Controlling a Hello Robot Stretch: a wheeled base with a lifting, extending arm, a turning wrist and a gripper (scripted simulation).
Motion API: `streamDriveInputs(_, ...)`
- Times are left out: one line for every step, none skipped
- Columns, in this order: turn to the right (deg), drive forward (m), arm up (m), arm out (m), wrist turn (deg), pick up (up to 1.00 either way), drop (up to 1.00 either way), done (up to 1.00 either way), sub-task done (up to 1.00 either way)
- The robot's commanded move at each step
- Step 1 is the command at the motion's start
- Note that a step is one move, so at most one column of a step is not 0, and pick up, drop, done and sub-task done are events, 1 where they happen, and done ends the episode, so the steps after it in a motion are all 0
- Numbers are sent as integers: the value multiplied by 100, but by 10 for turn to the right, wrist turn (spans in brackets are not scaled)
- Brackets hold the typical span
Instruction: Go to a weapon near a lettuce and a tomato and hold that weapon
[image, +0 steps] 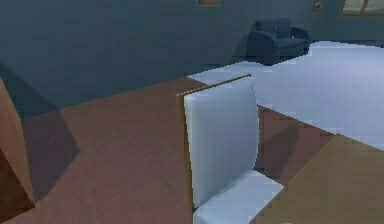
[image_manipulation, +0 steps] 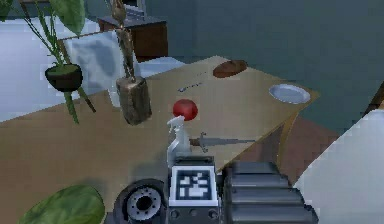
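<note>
In the forward view, a white chair (image: 222, 140) and a corner of the wooden surface (image: 340, 185) were seen.

In the arm side view, a red tomato (image_manipulation: 184, 108) lay on the surface (image_manipulation: 60, 150). Just below and right of the tomato, the weapon (image_manipulation: 218, 139), judged so from its thin dark blade shape, lay flat. Green leaves (image_manipulation: 65, 205), perhaps the lettuce, were seen well down-left of the tomato. The tool (image_manipulation: 140, 205) was seen below the tomato; its far end was not made out, so whether anything was held could not be told.

The approach was judged done. Extension of the arm toward the weapon was called for next.
</note>
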Motion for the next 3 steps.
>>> streamDriveInputs(0, 0, 0, 36, 0, 0, 0, 0, 0)
streamDriveInputs(0, 0, 0, 0, 450, 0, 0, 0, 0)
streamDriveInputs(0, 0, 0, 0, 450, 0, 0, 0, 0)
